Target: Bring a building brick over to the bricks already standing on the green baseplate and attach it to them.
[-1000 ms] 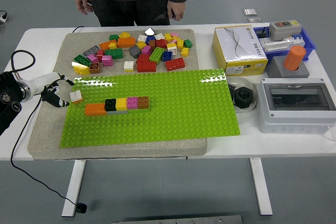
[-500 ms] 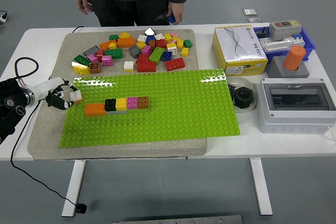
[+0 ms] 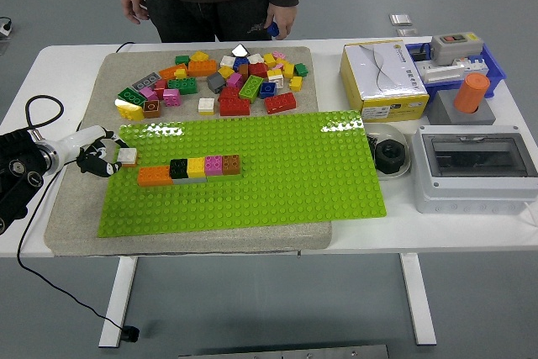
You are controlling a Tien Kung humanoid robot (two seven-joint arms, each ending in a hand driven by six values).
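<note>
A green baseplate (image 3: 252,174) lies on a beige mat. On it stands a row of bricks (image 3: 188,169): orange, black, yellow, pink and brown. My left hand (image 3: 99,157) comes in from the left edge and is shut on a small white brick (image 3: 127,155), held at the baseplate's left edge just up and left of the orange end of the row. A heap of loose bricks (image 3: 220,81) lies on the mat behind the baseplate. My right arm is out of sight.
A person stands at the far side; one hand (image 3: 282,21) holds a small blue brick. At right stand a yellow-white box (image 3: 382,77), a grey electrical box (image 3: 475,166), a black round part (image 3: 388,155) and a blue tray (image 3: 458,65).
My left hand closed on the white brick and carried it slightly right, toward the orange end of the row. The baseplate shifted a little. The person's hand now holds a blue brick.
</note>
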